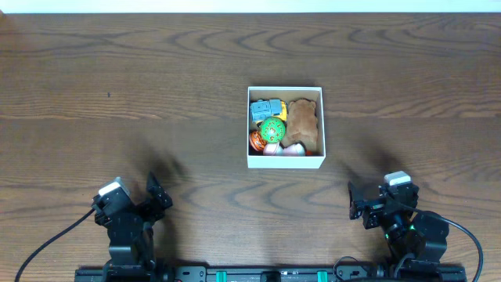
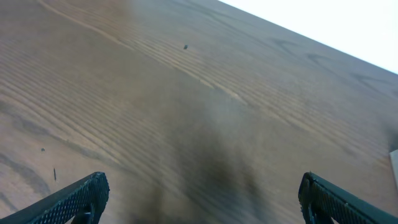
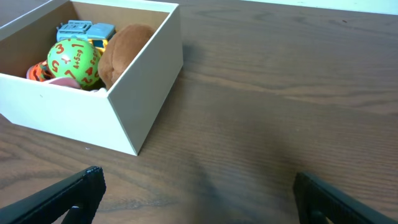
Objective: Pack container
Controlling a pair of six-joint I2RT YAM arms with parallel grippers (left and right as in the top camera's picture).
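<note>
The container [image 1: 285, 162], a square white-walled cardboard box, sits at the table's middle. It holds a brown plush toy [image 1: 300, 123], a green numbered ball [image 1: 273, 128], a blue toy [image 1: 264, 108], an orange toy [image 1: 255, 140] and a pink piece [image 1: 283, 150]. In the right wrist view the container [image 3: 143, 87] is at the upper left with the ball [image 3: 73, 61] and plush [image 3: 123, 50] inside. My left gripper [image 1: 159, 198] is open and empty at the front left; its fingers [image 2: 202, 199] frame bare wood. My right gripper [image 1: 362, 205] is open and empty at the front right [image 3: 198, 199].
The dark wooden table [image 1: 156, 94] runs to a pale far edge [image 1: 250, 6]. A small dark speck [image 2: 185, 46] marks the wood ahead of the left gripper. The arm bases sit along the front edge [image 1: 266, 274].
</note>
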